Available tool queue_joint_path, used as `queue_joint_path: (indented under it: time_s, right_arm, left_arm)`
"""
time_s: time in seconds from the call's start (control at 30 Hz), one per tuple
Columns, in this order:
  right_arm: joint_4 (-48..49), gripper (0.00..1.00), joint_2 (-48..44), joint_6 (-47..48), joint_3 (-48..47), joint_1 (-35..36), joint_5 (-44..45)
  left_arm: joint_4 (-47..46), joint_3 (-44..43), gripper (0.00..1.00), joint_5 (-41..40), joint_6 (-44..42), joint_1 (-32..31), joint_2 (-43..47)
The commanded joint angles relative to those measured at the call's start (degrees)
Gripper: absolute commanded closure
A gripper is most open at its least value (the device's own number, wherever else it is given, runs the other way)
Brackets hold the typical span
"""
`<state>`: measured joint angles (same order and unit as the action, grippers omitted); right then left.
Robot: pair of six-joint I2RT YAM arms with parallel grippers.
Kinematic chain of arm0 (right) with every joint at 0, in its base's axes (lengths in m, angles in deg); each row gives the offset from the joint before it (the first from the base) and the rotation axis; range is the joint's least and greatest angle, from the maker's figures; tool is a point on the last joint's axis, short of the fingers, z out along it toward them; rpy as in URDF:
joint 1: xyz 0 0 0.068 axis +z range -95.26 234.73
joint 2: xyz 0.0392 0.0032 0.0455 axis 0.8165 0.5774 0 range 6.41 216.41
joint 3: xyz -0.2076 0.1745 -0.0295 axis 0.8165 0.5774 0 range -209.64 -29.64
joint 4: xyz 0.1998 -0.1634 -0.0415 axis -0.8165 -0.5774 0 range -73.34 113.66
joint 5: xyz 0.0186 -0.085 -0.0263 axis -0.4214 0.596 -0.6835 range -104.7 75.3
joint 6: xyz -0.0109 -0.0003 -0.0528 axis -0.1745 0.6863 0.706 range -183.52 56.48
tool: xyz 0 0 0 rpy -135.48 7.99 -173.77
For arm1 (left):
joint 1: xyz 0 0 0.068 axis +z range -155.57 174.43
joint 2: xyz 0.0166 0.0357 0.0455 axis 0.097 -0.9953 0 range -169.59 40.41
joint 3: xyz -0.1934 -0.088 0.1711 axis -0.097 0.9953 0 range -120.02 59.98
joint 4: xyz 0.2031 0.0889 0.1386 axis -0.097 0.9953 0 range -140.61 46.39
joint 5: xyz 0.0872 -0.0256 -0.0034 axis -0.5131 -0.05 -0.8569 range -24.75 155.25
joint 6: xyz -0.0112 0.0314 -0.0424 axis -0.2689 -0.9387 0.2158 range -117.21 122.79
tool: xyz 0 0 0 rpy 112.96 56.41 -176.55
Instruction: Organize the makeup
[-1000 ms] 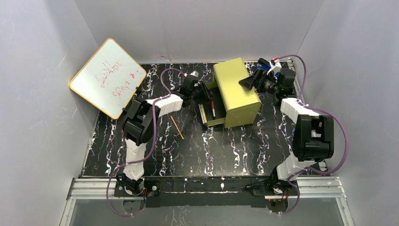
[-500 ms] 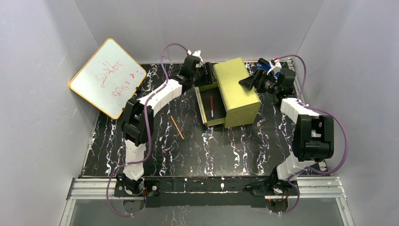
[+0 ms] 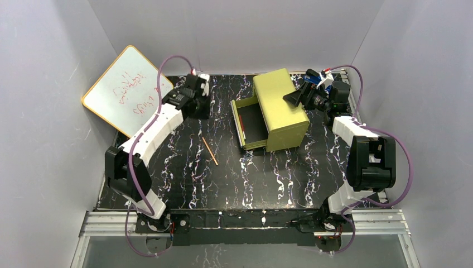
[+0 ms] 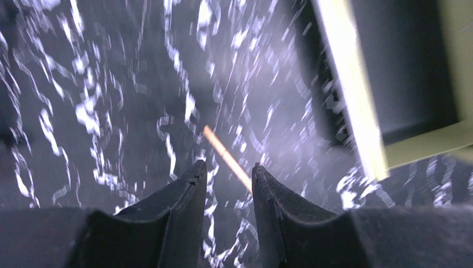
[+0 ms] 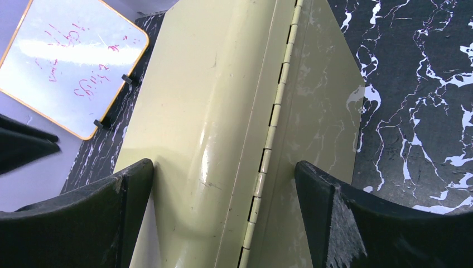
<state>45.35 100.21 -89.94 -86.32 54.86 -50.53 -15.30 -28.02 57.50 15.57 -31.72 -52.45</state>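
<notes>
Drawer box (image 3: 281, 106): drawer (image 3: 254, 120) open at its 9 o'clock | right jaws astride box, grip unconfirmed | left jaws narrowly parted, empty | pencil stick (image 3: 210, 151) on surface (image 3: 268, 178), box's 8 o'clock | advise: centre jaws crosswise over stick.

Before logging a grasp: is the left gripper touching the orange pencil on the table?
Apart. The top view shows bare table between the left gripper and the orange pencil.
</notes>
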Motion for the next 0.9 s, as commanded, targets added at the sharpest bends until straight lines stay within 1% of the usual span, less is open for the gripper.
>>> queue_joint_path:
  time_s: [0.0,0.1,0.17,0.3,0.4,0.6,0.87]
  right_arm:
    - [-13.82,0.0,4.02,6.78,4.43,0.4,2.78]
    - [-13.9,0.0,3.87,6.73,4.36,0.36,2.56]
    - [-13.82,0.0,3.76,6.73,4.46,0.37,2.44]
    - [-13.62,0.0,3.41,6.62,4.7,0.39,2.26]
    - [-13.61,0.0,3.28,6.62,4.81,0.38,2.17]
    - [-13.23,0.0,3.23,6.58,5.31,0.4,2.18]
    - [-13.07,0.0,3.06,6.58,5.8,0.4,2.27]
  left_arm:
    - [4.0,14.96,0.67,4.01,1.12,1.91,2.41]
    - [-0.56,23.59,0.68,9.32,5.09,2.65,3.55]
    - [-3.94,27.6,0.7,11.09,7.04,3.02,3.33]
    - [-9.4,31.33,0.71,12.01,9.87,3.12,1.48]
    - [-12.78,32.1,0.69,12.34,11.78,3.12,0.48]
    - [-18.28,32.03,0.68,13.2,15.65,3.08,-1.05]
    - [-19.57,30.99,0.69,12.06,16.1,3.12,-4.82]
